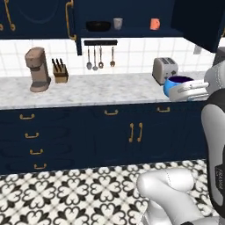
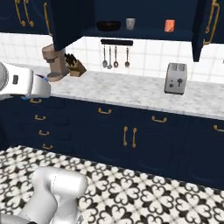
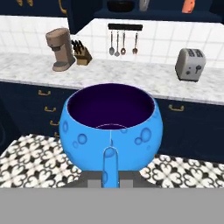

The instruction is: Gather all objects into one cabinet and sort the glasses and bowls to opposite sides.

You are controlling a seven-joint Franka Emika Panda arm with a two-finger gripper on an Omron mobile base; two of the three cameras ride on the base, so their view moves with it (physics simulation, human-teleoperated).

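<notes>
From the left base view, the gripper [image 1: 184,91] held the blue bowl [image 1: 176,83] in the air, near the toaster [image 1: 165,69]. On the cabinet shelf [image 1: 132,31] stood the black bowl [image 1: 98,26], grey cup [image 1: 117,23] and orange cup [image 1: 154,23]. From the hand view, the jaws pinched the blue bowl's [image 3: 111,127] handle.

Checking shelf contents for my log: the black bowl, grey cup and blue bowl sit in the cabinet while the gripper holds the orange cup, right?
Swapped. The left base view shows the orange cup in the cabinet with the black bowl and grey cup; the gripper holds the blue bowl.
</notes>
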